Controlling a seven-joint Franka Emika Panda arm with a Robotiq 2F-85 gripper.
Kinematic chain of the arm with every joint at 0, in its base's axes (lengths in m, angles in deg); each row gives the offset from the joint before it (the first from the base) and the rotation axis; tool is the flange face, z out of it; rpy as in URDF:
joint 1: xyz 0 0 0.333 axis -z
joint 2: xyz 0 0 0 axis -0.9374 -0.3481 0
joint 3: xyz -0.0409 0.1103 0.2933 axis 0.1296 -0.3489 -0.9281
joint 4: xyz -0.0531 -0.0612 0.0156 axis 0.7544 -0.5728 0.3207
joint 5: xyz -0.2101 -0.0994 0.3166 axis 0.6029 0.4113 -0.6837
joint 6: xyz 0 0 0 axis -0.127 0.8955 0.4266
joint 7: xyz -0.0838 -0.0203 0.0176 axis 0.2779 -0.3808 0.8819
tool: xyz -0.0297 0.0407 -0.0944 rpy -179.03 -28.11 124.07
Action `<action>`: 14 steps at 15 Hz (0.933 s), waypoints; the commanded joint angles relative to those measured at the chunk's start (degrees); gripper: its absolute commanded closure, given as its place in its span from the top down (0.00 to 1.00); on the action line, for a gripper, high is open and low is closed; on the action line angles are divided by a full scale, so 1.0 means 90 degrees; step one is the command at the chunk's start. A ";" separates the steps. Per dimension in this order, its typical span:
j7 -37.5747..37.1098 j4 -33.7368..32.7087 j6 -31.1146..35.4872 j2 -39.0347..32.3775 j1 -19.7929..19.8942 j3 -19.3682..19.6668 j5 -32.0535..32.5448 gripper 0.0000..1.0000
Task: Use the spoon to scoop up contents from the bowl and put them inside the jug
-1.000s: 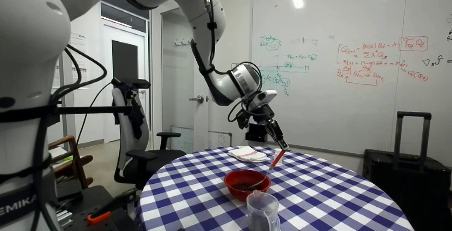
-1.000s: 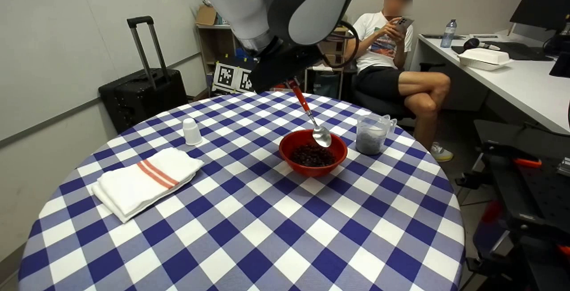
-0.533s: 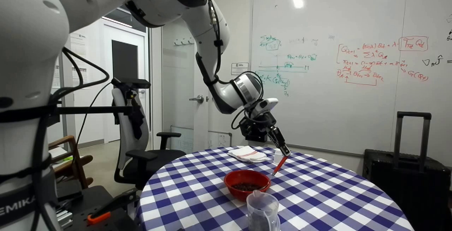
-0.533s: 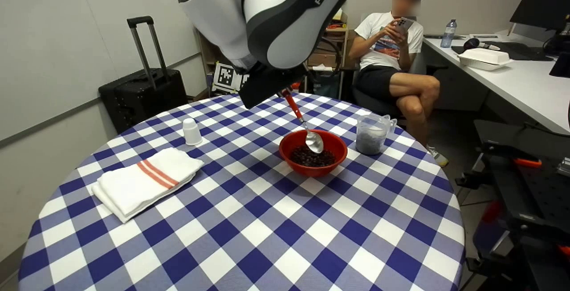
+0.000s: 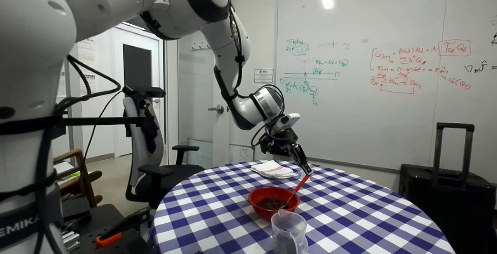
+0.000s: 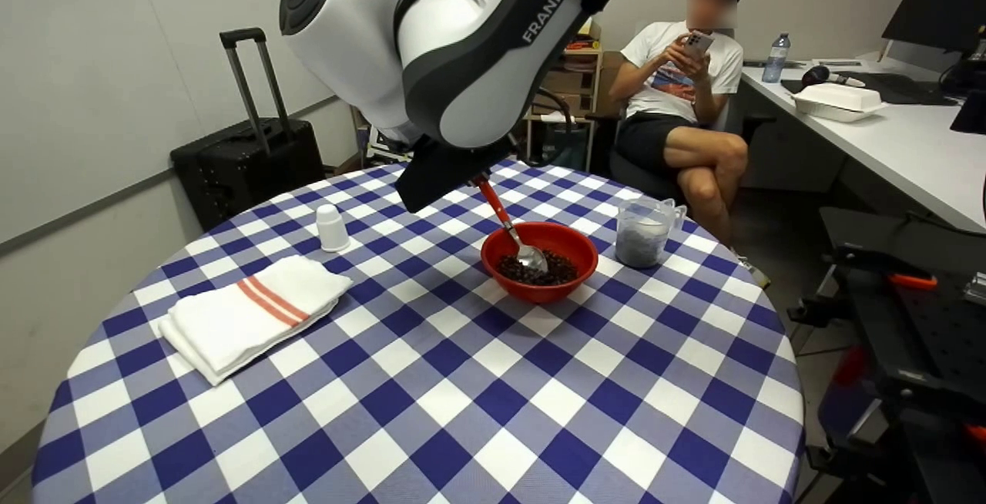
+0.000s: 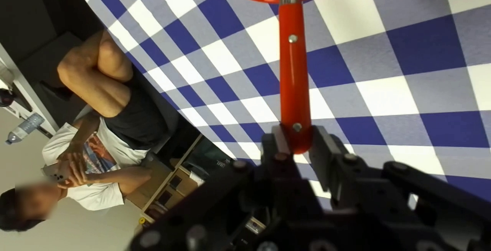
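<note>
Spoon (image 6: 506,220): long axis inclined, metal scoop pointing down inside the red bowl (image 6: 533,294); the end effector (image 7: 295,137) pinches the raised end of the handle.

The gripper (image 5: 308,170) sits lower now in both exterior views. In an exterior view the spoon (image 6: 503,216) has slid toward the lower left, its tip, near as I can tell, among the dark bits (image 6: 568,269); the bowl (image 6: 539,294) got nudged left, and the sitter (image 6: 670,95), upper right, has shifted.
</note>
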 commanded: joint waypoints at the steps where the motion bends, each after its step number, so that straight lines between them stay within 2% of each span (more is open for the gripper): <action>1: 0.0215 -0.0296 -0.0101 -0.0185 0.0138 -0.0115 -0.0097 0.05; 8: 0.0203 -0.0050 0.0169 -0.0135 0.0486 -0.0238 -0.0586 0.05; 14: 0.0179 0.0173 0.0540 -0.0072 0.0669 -0.0156 -0.1213 0.05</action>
